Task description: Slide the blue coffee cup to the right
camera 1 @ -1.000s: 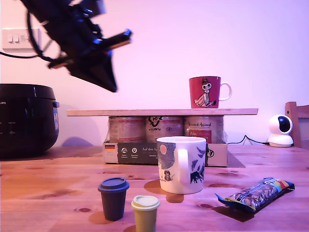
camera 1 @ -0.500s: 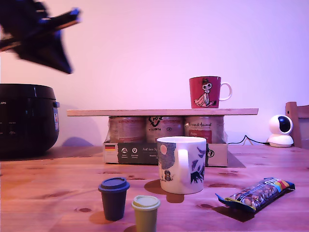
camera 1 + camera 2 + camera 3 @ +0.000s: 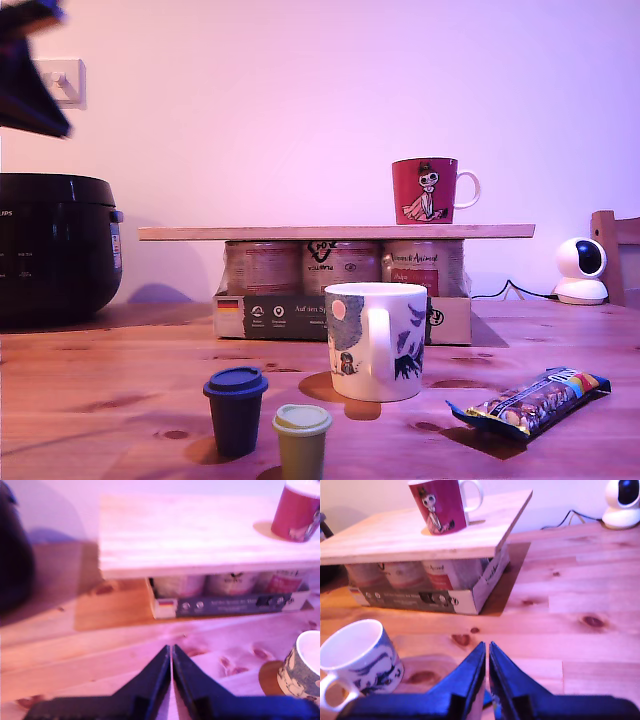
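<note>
Nearest in the exterior view, a small olive lidded cup (image 3: pixel 301 440) and a small dark blue lidded cup (image 3: pixel 236 409) stand side by side on the wooden counter (image 3: pixel 110 380), with a snack bar wrapper (image 3: pixel 530 400) lying toward that view's right. Just behind them stands a white patterned mug (image 3: pixel 377 340), upright, its white handle turned toward the camera, free of both grippers. Behind it a cardboard tray of jars (image 3: pixel 340 290) carries a wooden board (image 3: pixel 335 232), and on the board, toward the exterior view's right, sits a red mug (image 3: pixel 430 190). A black cooker (image 3: pixel 55 245) is at the exterior view's left, a small white camera (image 3: pixel 580 270) at its right. My first gripper (image 3: pixel 171 655) hangs above bare counter with its fingers pressed together, holding nothing; the patterned mug shows well off to one side. My second gripper (image 3: pixel 487 652) likewise has its fingers closed and empty above the counter, near the patterned mug. A dark blurred arm (image 3: pixel 30 85) shows in the exterior view's upper left corner.
</note>
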Controlling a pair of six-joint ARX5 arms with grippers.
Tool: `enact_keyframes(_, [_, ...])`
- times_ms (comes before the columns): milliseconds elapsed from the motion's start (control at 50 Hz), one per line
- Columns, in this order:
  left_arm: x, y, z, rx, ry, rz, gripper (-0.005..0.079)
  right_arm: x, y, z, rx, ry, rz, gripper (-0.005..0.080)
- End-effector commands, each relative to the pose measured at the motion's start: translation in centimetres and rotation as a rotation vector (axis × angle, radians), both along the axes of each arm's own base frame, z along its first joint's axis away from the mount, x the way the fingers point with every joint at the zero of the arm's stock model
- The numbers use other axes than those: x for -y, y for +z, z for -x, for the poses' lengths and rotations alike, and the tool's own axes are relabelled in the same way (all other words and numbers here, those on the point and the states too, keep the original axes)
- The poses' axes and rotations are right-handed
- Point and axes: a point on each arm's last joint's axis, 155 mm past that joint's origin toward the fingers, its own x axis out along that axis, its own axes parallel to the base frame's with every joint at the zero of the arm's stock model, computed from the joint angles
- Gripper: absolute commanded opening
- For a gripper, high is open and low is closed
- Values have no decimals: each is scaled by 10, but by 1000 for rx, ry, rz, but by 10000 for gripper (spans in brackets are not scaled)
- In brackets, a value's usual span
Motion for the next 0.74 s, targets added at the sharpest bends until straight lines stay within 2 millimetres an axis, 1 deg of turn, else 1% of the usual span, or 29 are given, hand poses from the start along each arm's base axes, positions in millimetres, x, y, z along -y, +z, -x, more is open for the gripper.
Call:
enact_keyframes(0, [-3, 0, 4, 24, 3, -3, -21, -1, -4, 1, -13, 3, 0, -12])
enact_keyframes(120, [-6, 6, 13, 69, 0, -11, -21, -1, -12, 3, -46, 3, 1, -12])
enact_keyframes(280, [-10, 6, 23, 107, -1, -18, -21, -1, -22, 7, -90, 3, 2, -12])
enact_keyframes(520, [-24, 5, 32, 160, 37, -6, -21, -1, -38, 13, -158, 3, 4, -12])
enact_keyframes(720, [-28, 19, 39, 214, 47, 18, -21, -1, -47, 17, -197, 3, 5, -12])
